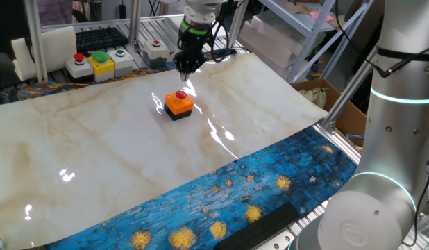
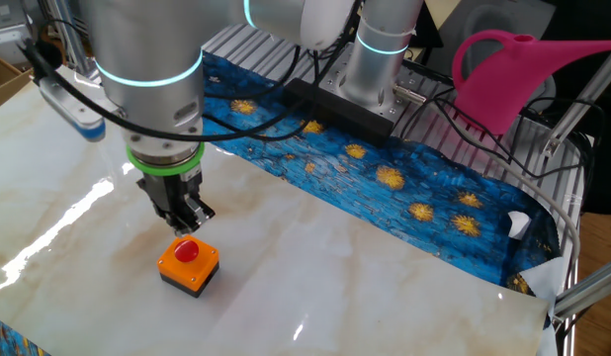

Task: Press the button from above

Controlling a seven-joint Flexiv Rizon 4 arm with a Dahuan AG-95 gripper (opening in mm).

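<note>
The button (image 1: 179,103) has a red round cap on an orange square housing with a black base. It stands upright on the pale marble-patterned sheet (image 1: 96,146), near the middle back. It also shows in the other fixed view (image 2: 188,265). My gripper (image 1: 184,69) points straight down just above and slightly behind the button, with a small gap between it and the red cap. In the other fixed view my gripper (image 2: 189,218) hangs a little above the cap. The fingertips meet in a point and hold nothing.
Grey boxes with red and green buttons (image 1: 79,64) and a yellow box with a green button (image 1: 101,62) stand at the back left, next to a keyboard (image 1: 100,36). A blue starry cloth (image 1: 256,187) covers the front edge. A pink watering can (image 2: 513,69) stands beyond the table.
</note>
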